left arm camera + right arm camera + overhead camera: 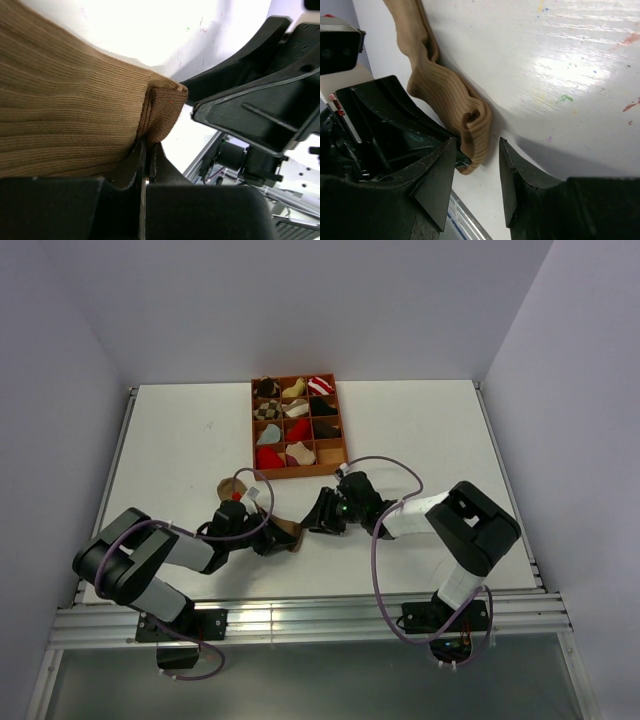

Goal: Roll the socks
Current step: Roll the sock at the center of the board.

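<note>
On the worktop [180, 440], well short of the wooden tray [252, 425] at its far edge, pins the brown sock [450, 95] near the near edge with the left fingers [210, 205] clamped on its folded end and holds the right fingers [520, 185] parted halfway about that end.

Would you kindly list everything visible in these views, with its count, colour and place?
brown sock: one, tan and ribbed, lying on the table between the two hands
wooden tray: one, orange-brown, far middle of the table, divided into compartments
sock bundles: several, red, black, checkered, light blue and beige, in the tray's compartments
table: one, white
left hand: one, black, shut on the sock's folded end
right hand: one, black, open, fingers either side of that same end
</note>
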You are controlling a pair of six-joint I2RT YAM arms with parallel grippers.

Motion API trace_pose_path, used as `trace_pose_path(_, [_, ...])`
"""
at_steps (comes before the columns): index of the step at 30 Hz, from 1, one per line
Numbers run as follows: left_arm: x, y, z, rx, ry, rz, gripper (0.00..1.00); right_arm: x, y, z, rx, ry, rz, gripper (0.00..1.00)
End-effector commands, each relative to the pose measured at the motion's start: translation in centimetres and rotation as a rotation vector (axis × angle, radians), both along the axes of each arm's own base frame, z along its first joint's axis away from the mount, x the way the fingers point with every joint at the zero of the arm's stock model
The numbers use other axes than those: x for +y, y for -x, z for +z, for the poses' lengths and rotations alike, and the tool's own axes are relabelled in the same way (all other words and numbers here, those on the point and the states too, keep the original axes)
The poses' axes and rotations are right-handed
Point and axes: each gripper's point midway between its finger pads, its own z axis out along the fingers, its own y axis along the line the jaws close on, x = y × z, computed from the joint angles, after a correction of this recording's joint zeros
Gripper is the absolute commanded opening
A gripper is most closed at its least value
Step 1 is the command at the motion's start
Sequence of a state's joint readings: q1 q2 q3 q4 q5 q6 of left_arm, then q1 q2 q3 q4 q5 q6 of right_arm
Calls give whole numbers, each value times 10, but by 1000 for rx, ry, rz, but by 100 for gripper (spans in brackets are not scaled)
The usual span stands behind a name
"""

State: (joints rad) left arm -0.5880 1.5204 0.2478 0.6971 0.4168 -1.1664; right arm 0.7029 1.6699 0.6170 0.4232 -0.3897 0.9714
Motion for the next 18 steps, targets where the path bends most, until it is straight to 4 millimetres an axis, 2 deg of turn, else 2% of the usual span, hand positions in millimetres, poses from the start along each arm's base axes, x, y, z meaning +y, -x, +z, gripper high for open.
trace_pose_path(1, [7,2,-8,44,10,25,0,3,4,-3,12,6,18,47])
trace_pose_path(3, [7,0,-4,38,37,28,0,4,5,-4,15,4,24,47])
trace_pose_path(11, [8,-3,-11,63,27,30,0,17,2,-1,13,1,31,47])
trace_pose_path(17, [9,-8,-9,38,-1,32,0,13,-4,-3,17,109,-7,45])
trace_pose_path(18, [10,-8,-9,35,-5,32,0,8,-4,-9,24,156,-16,45])
